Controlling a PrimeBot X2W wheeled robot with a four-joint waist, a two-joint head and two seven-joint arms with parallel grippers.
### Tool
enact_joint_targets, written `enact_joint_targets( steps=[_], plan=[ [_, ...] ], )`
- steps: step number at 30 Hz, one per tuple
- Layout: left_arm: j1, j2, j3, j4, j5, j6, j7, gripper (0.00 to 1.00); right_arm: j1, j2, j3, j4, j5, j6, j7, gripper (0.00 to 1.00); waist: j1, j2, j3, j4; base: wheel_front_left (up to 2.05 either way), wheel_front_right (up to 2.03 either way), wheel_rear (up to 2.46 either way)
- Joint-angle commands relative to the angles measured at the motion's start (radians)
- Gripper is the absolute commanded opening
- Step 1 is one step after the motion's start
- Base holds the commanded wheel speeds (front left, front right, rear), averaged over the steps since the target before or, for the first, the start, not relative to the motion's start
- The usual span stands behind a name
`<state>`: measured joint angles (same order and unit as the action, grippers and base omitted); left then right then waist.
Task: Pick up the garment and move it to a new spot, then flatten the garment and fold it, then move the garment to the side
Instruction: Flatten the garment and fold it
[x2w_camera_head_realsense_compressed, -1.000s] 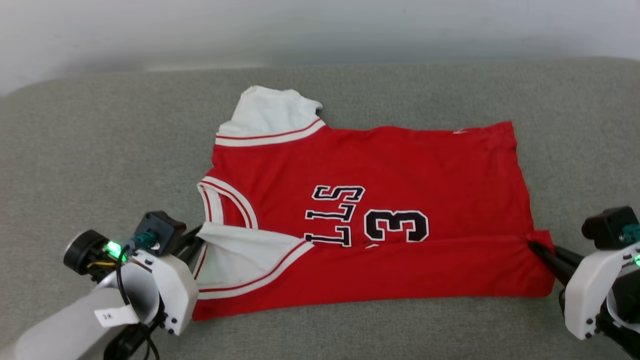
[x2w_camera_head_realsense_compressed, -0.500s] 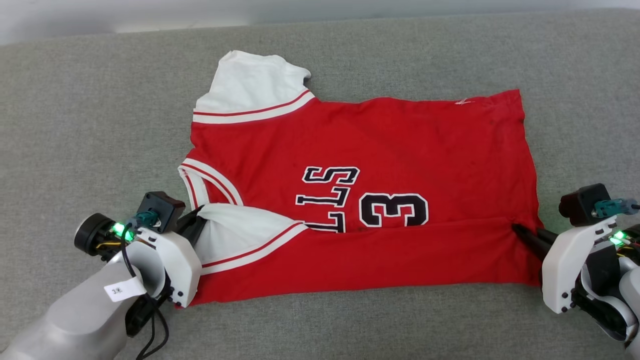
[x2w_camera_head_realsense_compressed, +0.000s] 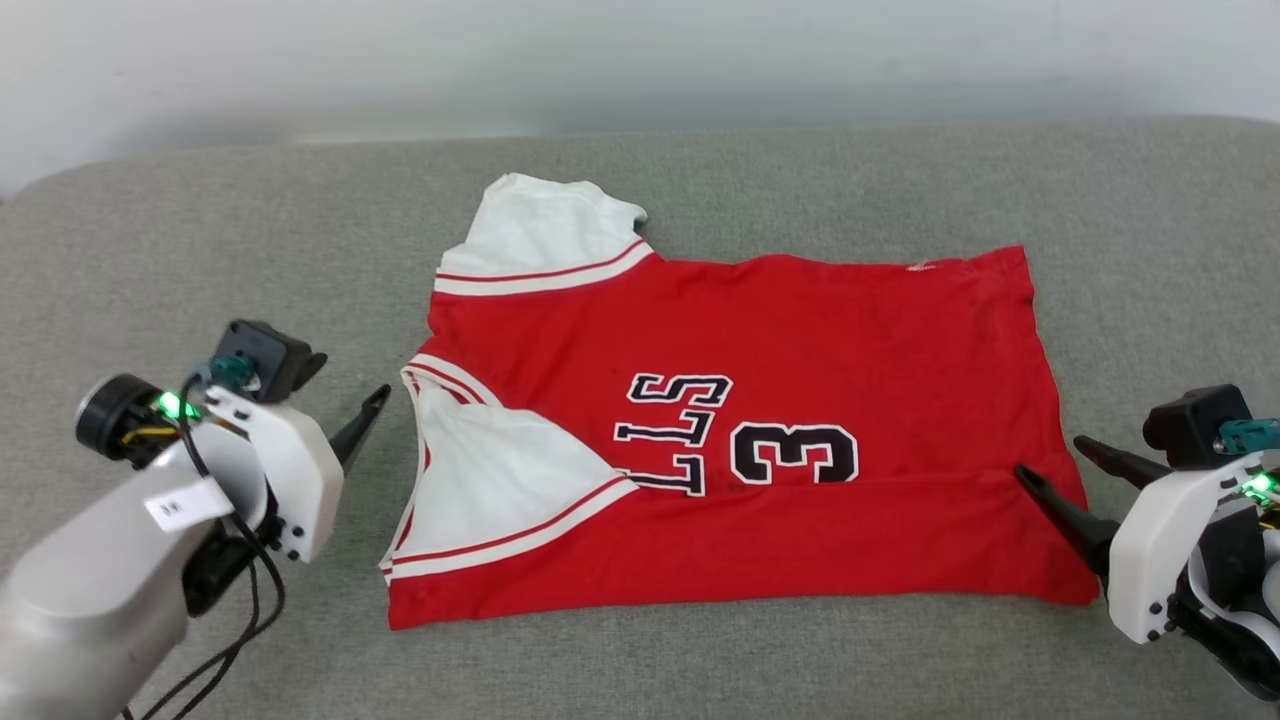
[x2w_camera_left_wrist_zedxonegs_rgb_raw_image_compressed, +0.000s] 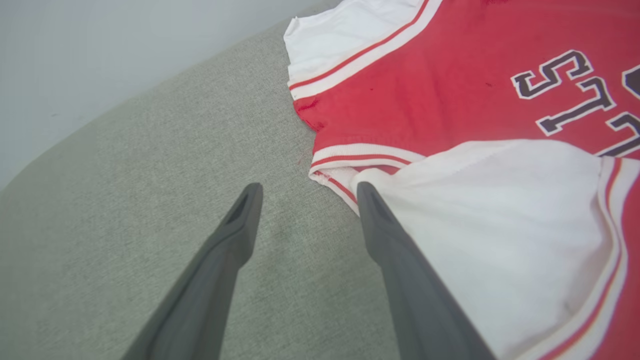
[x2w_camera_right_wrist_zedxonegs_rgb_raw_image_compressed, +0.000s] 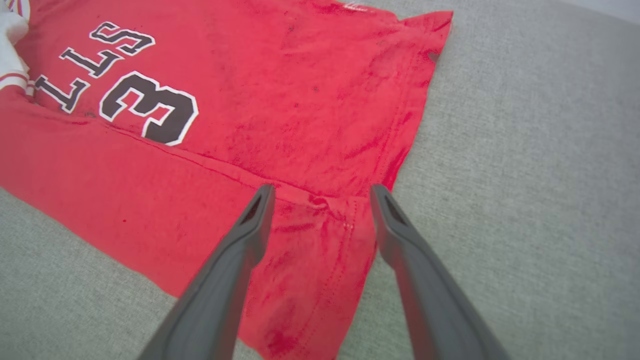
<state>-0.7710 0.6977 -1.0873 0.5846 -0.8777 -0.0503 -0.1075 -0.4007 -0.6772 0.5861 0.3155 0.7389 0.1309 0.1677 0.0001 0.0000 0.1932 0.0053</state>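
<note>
**Head view: both grippers let go, jersey (x2w_camera_head_realsense_compressed: 740, 430) lying on the grey fabric surface (x2w_camera_head_realsense_compressed: 200, 250)**

Head view: you've got the red jersey spread mid-surface, collar toward the robot's left, hem toward its right. The near long edge is folded up over the front and covers the bottom of the lettering. The near white sleeve (x2w_camera_head_realsense_compressed: 500, 460) lies folded in over the chest. The far sleeve (x2w_camera_head_realsense_compressed: 540, 235) sticks out flat. The left gripper (x2w_camera_head_realsense_compressed: 345, 385) sits just beside the collar, jaws spread, holding nothing. The right gripper (x2w_camera_head_realsense_compressed: 1050, 458) is at the hem corner, jaws apart.

Left wrist view: the left gripper (x2w_camera_left_wrist_zedxonegs_rgb_raw_image_compressed: 307, 187) has only bare grey fabric between its fingers. One finger (x2w_camera_left_wrist_zedxonegs_rgb_raw_image_compressed: 400, 260) overlaps the sleeve edge; contact can't be told.

Right wrist view: the right gripper (x2w_camera_right_wrist_zedxonegs_rgb_raw_image_compressed: 322, 189) is spread wide over the folded hem corner (x2w_camera_right_wrist_zedxonegs_rgb_raw_image_compressed: 310, 260), gripping no cloth.
</note>
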Motion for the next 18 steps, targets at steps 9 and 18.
enact_joint_targets(
  steps=[9,18],
  plan=[
    [-0.115,0.115,-0.001,-0.227,-0.167,-0.026,0.46,1.0,0.049,-0.013,-0.031,-0.053,-0.014,-0.001,0.026,1.0,-0.0001,0.0,-0.061,0.032,0.0,0.0,0.0],
    [-0.108,0.111,-0.055,-0.312,-0.324,0.005,0.804,1.0,0.028,0.008,-0.014,-0.088,-0.023,0.0,0.078,1.0,-0.0001,0.0,-0.05,-0.002,0.0,0.0,0.0]
  ],
)
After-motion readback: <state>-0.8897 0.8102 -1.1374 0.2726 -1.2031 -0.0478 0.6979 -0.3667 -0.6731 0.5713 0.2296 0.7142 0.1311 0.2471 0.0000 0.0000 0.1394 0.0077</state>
